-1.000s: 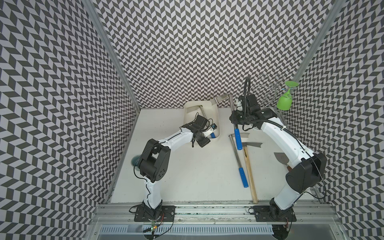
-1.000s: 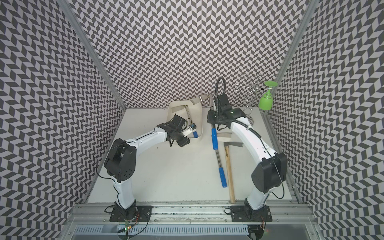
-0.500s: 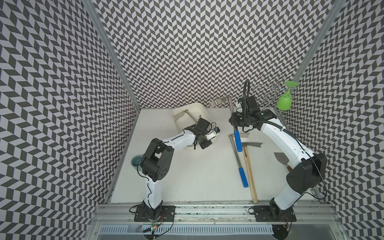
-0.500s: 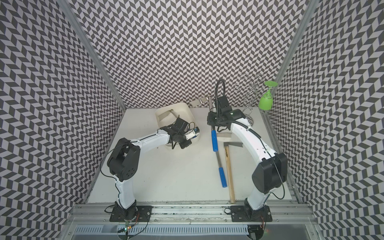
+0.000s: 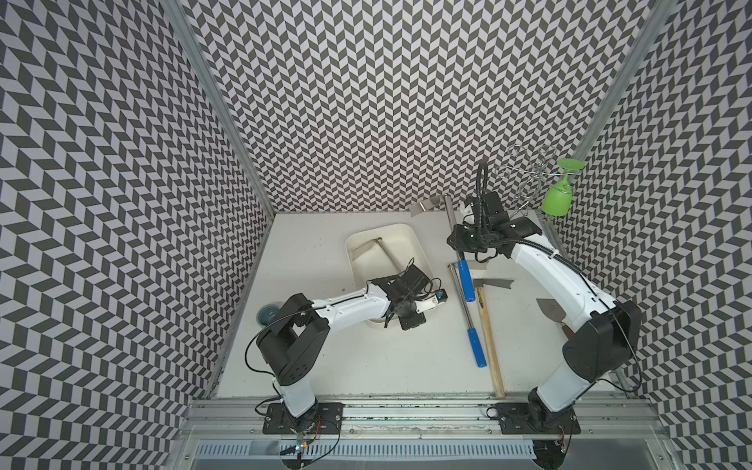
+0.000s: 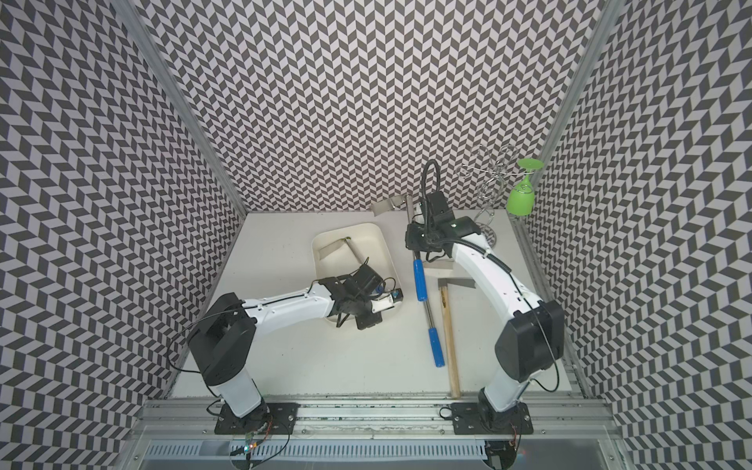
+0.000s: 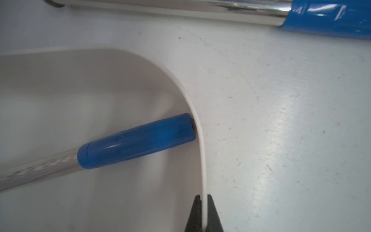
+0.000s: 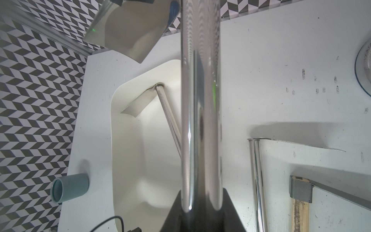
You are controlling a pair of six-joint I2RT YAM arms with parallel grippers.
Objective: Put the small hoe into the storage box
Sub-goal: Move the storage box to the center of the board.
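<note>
Nearest us, on the right of the table [image 5: 366,358], lies 1 wooden-handled hoe [image 5: 491,350] w/ its handle end at the front edge. Just beside it is 1 loose blue-grip hoe [image 5: 475,346] w/ a chrome shaft. The 2 lie almost parallel, heads toward the far side. Right of them we see 1 grey blade [image 5: 549,309], partly under the right arm, so we can't tell what tool it is. By the left wall sits 1 teal cup [image 5: 267,314].

Mid-table is 1 storage box [image 5: 407,248]. The left gripper [image 7: 203,213] is closed on its rim by the near-right corner, one fingertip inside and one outside. The small hoe [image 7: 130,142] lies inside the box. Its blue grip end touches the wall at that corner, its shaft runs diagonally, and its blade is in the far-left part.

Farther back, the right gripper [image 8: 200,209] is clamped on the chrome shaft of a second hoe [image 8: 200,100], btwn blade and blue grip. This is the 3rd blue-grip chrome hoe we count. Its blade is near the back wall, and in the top right view its grip overlaps the loose hoe's shaft.

In the far right corner stands 1 wire rack [image 5: 529,179] w/ 1 green glass [image 5: 556,201] hanging upside down.
</note>
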